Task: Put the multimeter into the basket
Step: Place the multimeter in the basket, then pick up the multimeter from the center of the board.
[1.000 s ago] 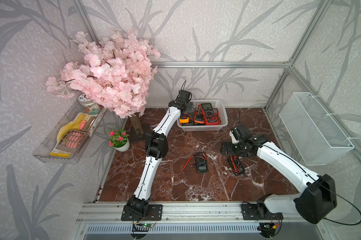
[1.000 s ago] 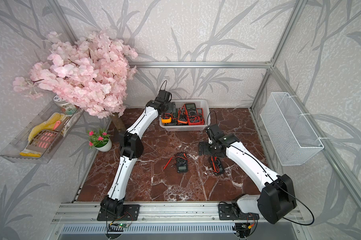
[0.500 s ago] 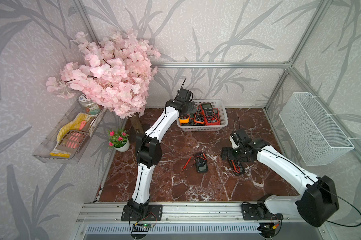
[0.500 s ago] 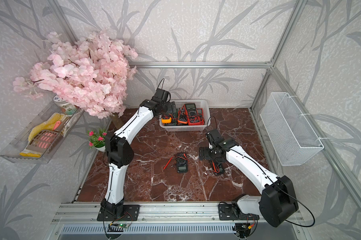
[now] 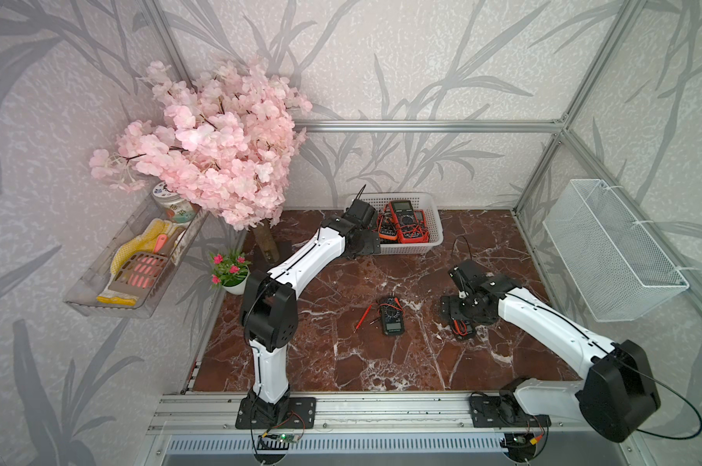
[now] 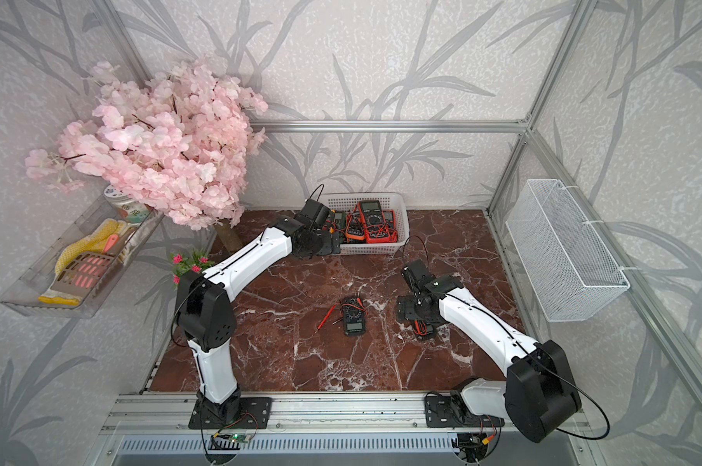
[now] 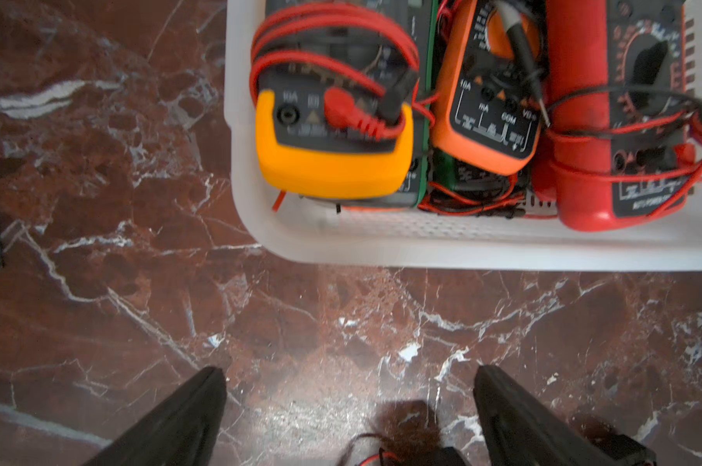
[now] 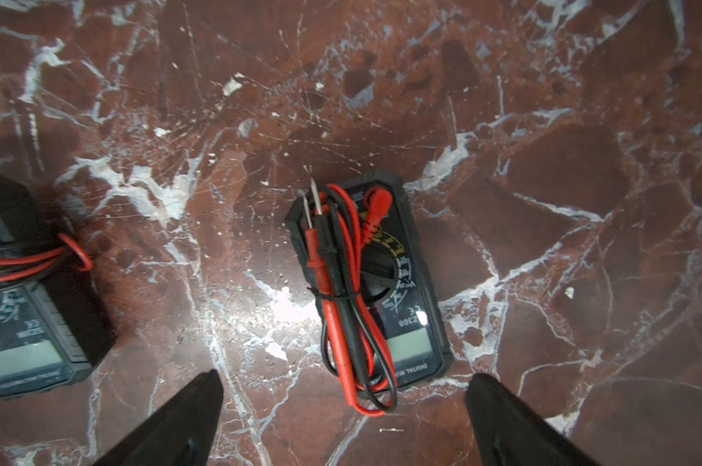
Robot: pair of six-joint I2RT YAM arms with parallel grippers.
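Right gripper (image 8: 343,375) spread wide over the multimeter (image 8: 381,266) nearer the table's (image 8: 543,201) right edge: lower straight, straddle long sides, trap leads (image 8: 333,258).

Marble table (image 5: 341,363), white basket (image 5: 415,250), central multimeter (image 5: 391,316), second multimeter (image 8: 381,266) nearby, potted flowers (image 5: 230,272)

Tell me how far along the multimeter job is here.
Done: several multimeters lie in the basket. In hand: nothing; the left end effector hangs open beside the basket, the right end effector open above a black multimeter on the table. Left: that one and a second black multimeter nearby.
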